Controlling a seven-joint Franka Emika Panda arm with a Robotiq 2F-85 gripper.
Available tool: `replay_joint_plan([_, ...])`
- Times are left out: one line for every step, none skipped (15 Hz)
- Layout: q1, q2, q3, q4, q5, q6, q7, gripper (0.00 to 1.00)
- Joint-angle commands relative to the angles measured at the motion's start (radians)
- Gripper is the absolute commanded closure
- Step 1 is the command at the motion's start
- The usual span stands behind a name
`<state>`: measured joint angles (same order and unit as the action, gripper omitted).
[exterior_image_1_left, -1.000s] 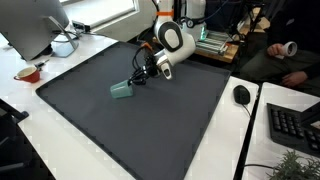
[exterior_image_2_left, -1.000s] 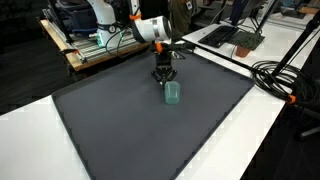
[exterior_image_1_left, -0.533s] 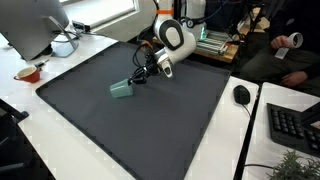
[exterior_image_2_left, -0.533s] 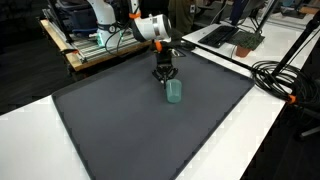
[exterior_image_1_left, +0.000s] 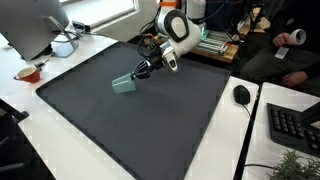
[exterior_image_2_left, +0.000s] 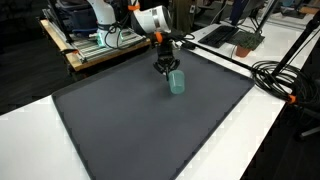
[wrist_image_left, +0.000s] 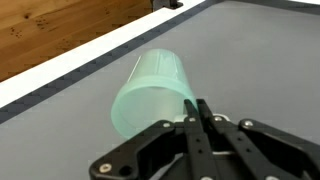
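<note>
Pincer (wrist_image_left: 198, 108) clenched on a translucent green cup (wrist_image_left: 150, 88). In the wrist view we see both fingers (wrist_image_left: 205, 125) pressed together, with the cup wall pinched between them at the cup's wider end. The narrower end points away from the camera.

Cup is tilted, not upright. In both exterior views it hangs just off the fingertips, slanted down toward the dark surface (exterior_image_2_left: 150, 130). We cannot tell whether its low end touches the surface or sits just above it. The wrist view shows a soft shadow beneath it and nothing firmer.

Position: the cup (exterior_image_2_left: 176, 82) is over about the middle of the surface, and stands off from its edges. In an exterior view the pincer (exterior_image_1_left: 139, 73) is on the far-edge side of the cup (exterior_image_1_left: 123, 83), and the cup sits inward of it.

Off the surface:
- a mouse (exterior_image_1_left: 241, 95) just past one edge, with a keyboard (exterior_image_1_left: 295, 125) beyond it
- a monitor (exterior_image_1_left: 35, 25) and a small red mug (exterior_image_1_left: 28, 72) past the opposite edge
- a bundle of black cables (exterior_image_2_left: 280, 75) and a keyboard (exterior_image_2_left: 240, 35) beyond the edge, seen in an exterior view
- a wooden panel (wrist_image_left: 50, 35) beyond the surface edge in the wrist view, with the cup apart from that edge
</note>
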<state>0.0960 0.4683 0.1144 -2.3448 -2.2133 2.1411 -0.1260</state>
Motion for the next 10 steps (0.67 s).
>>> replay_joint_plan([0.0,-0.062,0.008,-0.055,-0.033,0.003,0.029,0.99])
replay_joint_plan([0.0,-0.067,0.01,-0.059,-0.031,0.005,0.027,0.99])
replay_joint_plan([0.001,-0.026,0.009,-0.02,0.003,0.0,-0.001,0.95])
replay_joint_plan([0.001,-0.032,0.01,-0.025,0.003,0.0,-0.001,0.95])
replay_joint_plan([0.001,-0.037,0.011,-0.03,0.003,0.0,0.0,0.95])
replay_joint_plan([0.001,-0.039,0.012,-0.033,0.003,0.0,0.0,0.95])
replay_joint_plan([0.001,-0.04,0.012,-0.034,0.003,0.0,0.0,0.95])
replay_joint_plan([0.001,-0.04,0.012,-0.034,0.003,0.0,0.0,0.95])
replay_joint_plan([0.001,-0.04,0.012,-0.034,0.003,0.0,0.0,0.95])
replay_joint_plan([0.001,-0.04,0.012,-0.034,0.003,0.0,0.0,0.95])
